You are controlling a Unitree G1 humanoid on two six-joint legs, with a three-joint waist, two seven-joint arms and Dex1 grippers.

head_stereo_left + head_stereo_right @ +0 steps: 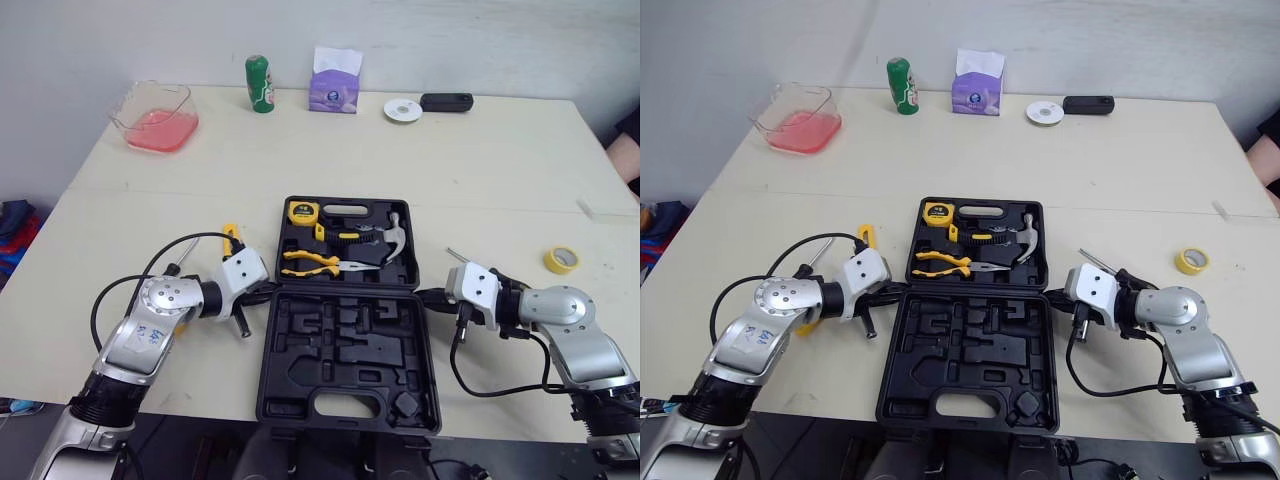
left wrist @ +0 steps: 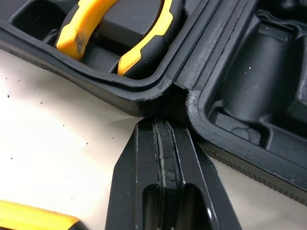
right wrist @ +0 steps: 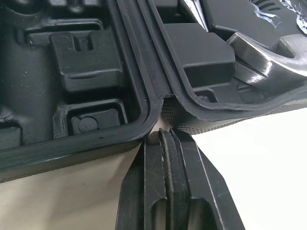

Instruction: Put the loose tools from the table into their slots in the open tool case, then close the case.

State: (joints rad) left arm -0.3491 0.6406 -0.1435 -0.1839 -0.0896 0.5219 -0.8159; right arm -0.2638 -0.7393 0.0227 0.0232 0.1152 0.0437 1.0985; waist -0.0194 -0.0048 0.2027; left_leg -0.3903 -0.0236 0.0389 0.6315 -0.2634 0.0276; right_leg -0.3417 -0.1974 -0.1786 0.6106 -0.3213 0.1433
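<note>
You have the tool case lying open at lower centre of the head view. Your left gripper and right gripper, each with fingers pressed together, sit at its hinge ends. A yellow-handled tool lies left of the case.

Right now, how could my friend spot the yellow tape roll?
On the cream table, find the open black tool case in the middle. Look to the robot's right of it: the yellow tape roll lies alone on bare tabletop. It's a hollow ring, unlike the boxy yellow tape measure in the case.
</note>
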